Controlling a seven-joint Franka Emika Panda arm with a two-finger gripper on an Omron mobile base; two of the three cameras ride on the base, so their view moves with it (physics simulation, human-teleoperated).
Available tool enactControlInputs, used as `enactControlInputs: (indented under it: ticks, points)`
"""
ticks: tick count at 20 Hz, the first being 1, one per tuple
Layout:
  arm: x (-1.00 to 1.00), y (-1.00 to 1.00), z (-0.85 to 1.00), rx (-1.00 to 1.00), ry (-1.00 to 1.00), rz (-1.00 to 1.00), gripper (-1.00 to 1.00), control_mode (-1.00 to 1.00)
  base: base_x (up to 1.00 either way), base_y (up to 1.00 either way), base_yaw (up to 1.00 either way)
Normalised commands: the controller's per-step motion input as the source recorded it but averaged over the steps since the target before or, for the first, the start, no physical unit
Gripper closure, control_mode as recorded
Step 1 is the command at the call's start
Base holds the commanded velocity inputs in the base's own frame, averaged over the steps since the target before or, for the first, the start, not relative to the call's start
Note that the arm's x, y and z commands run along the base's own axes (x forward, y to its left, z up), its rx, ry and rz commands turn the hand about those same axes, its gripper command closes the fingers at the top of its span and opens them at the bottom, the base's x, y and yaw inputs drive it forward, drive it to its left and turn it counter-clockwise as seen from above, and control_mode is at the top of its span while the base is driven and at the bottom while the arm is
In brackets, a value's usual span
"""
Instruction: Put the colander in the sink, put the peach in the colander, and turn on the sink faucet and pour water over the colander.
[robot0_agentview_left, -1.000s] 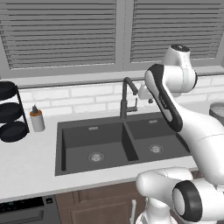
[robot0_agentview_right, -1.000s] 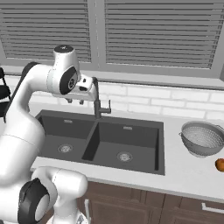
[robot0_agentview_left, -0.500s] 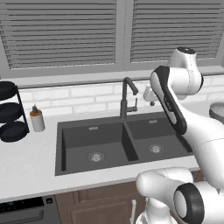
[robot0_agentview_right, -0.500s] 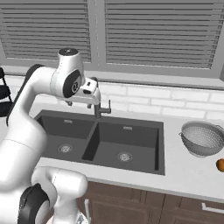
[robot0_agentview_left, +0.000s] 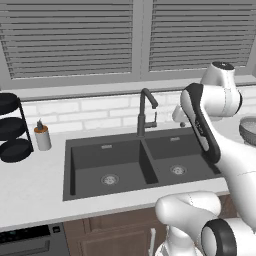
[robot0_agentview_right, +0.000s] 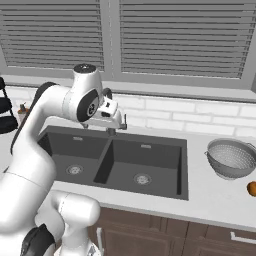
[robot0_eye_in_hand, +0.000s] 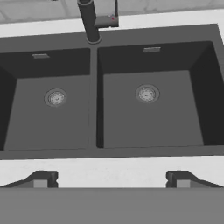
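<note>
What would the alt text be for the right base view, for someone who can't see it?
A white robot arm reaches over an empty dark grey double-basin sink, its open gripper near the dark gooseneck faucet. A round silver perforated colander and a small orange peach sit on the counter to the right.

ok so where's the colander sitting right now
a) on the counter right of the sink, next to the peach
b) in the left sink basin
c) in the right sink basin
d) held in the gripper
a: the colander sits on the counter to the right of the sink, with the peach just in front of it near the counter edge; both basins are bare in the hand view.
</note>
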Motion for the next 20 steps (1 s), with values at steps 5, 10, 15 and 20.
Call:
enactControlInputs:
  ticks: [5,10,15,20]
  points:
    - [-0.17,-0.03,-0.11,0.00,0.00,0.00,-1.00,-1.00,0.00,0.00,0.00]
    - [-0.08,-0.03,-0.09,0.00,-0.01,0.00,-1.00,-1.00,0.00,0.00,0.00]
    - [-0.04,-0.16,-0.17,0.00,-0.03,-0.01,-1.00,-1.00,0.00,0.00,0.00]
    - [0.00,-0.37,-0.26,0.00,-0.02,-0.07,-1.00,-1.00,0.00,0.00,0.00]
